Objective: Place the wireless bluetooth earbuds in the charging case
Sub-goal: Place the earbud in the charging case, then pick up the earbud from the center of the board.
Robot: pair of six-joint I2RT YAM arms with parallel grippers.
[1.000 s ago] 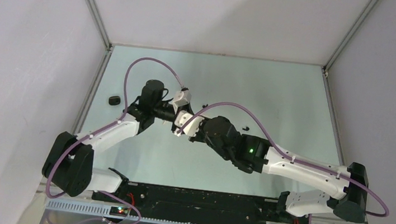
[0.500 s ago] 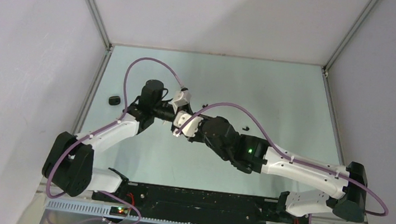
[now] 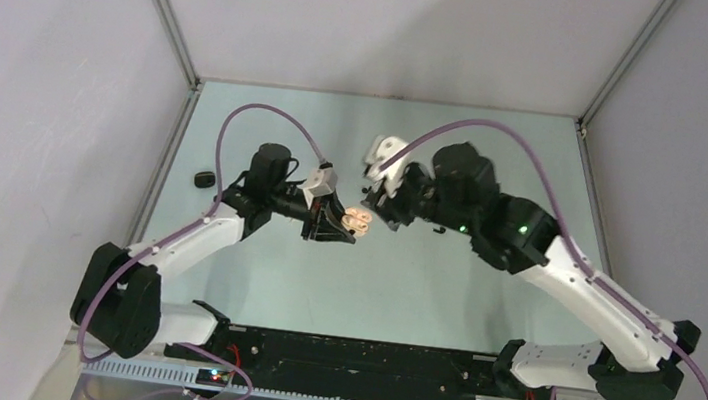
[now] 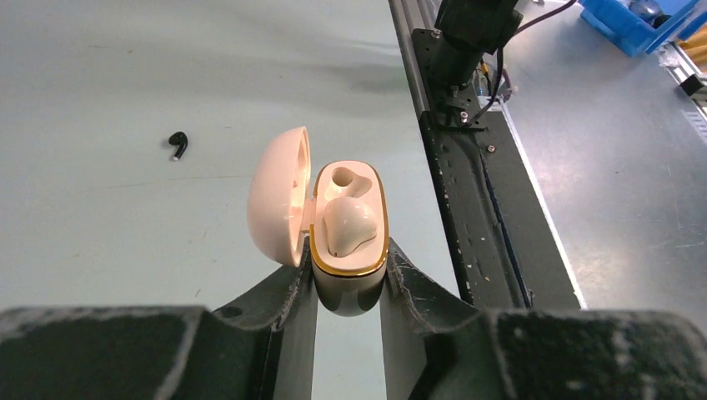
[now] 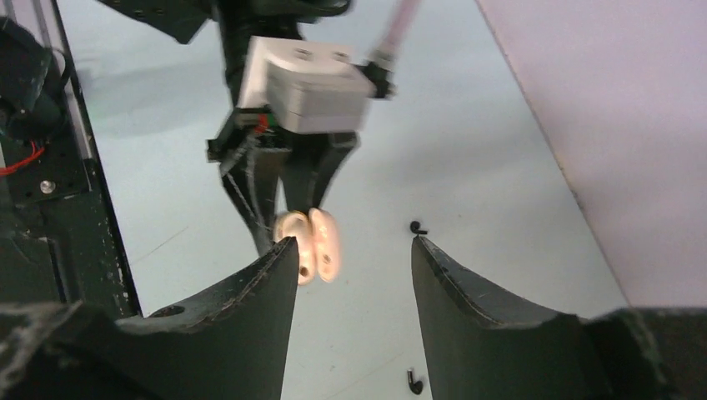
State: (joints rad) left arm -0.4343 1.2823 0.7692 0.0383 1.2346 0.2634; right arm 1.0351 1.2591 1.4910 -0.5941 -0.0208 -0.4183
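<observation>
Pale lilac walls (image 3: 42,74), mint-green table (image 3: 419,298)

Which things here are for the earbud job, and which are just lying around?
Job:
charging case, open, in left gripper
cream earbud seated inside
black earbud on table

Lying about:
blue bin
small dark item, unidentifiable, at table's left edge

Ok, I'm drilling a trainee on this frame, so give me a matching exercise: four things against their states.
1 charging case; 2 cream earbud; 3 black earbud; 4 right gripper
a lying on the table; b open and empty; c seated in the case; d lid open, clamped by the left gripper
Pairs: 1-d, 2-c, 3-a, 4-b
</observation>
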